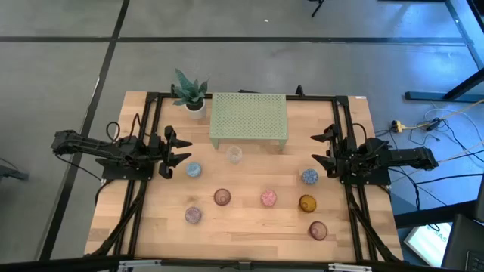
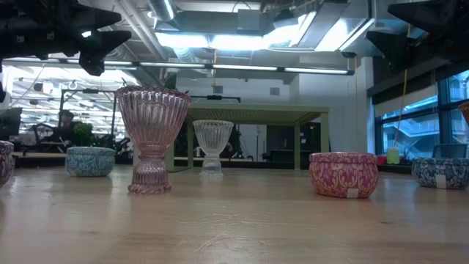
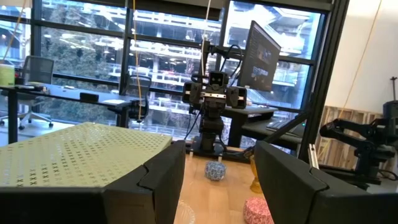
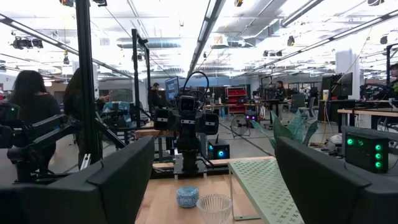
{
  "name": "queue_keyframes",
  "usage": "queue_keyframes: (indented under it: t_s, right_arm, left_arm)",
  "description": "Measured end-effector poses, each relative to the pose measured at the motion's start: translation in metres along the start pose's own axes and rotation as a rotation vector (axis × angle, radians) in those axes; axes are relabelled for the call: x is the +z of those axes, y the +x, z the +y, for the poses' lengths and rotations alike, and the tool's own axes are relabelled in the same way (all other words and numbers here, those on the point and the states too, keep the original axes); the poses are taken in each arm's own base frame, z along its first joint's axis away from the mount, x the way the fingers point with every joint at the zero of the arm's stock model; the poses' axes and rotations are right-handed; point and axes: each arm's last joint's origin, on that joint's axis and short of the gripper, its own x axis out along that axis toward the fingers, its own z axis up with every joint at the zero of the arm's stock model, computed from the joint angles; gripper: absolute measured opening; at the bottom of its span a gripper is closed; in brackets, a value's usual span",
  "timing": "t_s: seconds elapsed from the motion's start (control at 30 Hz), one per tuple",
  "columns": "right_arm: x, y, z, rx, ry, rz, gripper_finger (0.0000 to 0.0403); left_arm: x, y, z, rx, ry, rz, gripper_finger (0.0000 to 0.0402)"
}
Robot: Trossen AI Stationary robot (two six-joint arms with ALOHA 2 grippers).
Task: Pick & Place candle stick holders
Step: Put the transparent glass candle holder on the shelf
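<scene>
Eight candle stick holders (image 1: 268, 198), one green stand (image 1: 249, 119), one plant (image 1: 190, 92)

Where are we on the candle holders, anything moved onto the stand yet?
Nothing looks done: the green perforated stand has a bare top. Nothing is in hand; the left gripper and right gripper are both open and empty at the table's sides. All eight holders sit loose on the table, from the clear holder to the mauve holder.

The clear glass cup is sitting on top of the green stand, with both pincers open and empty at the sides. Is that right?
Not quite. The high view shows the clear glass cup on the table just in front of the green stand, not on it. The left pincer and right pincer are indeed open and empty.
</scene>
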Motion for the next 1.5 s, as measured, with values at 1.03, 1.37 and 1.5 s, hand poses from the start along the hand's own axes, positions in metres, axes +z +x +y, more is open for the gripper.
queue_keyframes:
  t_s: [1.03,1.37,1.5]
  right_arm:
    - [0.000,0.000,0.000,0.000,0.000,0.000,0.0337]
    - [0.000,0.000,0.000,0.000,0.001,0.000,0.0337]
    - [0.000,0.000,0.000,0.000,-0.002,-0.002,0.0337]
  left_arm:
    - [0.016,0.010,-0.003,0.038,-0.016,0.005,0.0189]
    - [0.025,0.029,-0.009,0.046,0.003,0.074,0.0189]
    - [0.029,0.038,-0.012,0.051,0.002,0.098,0.0189]
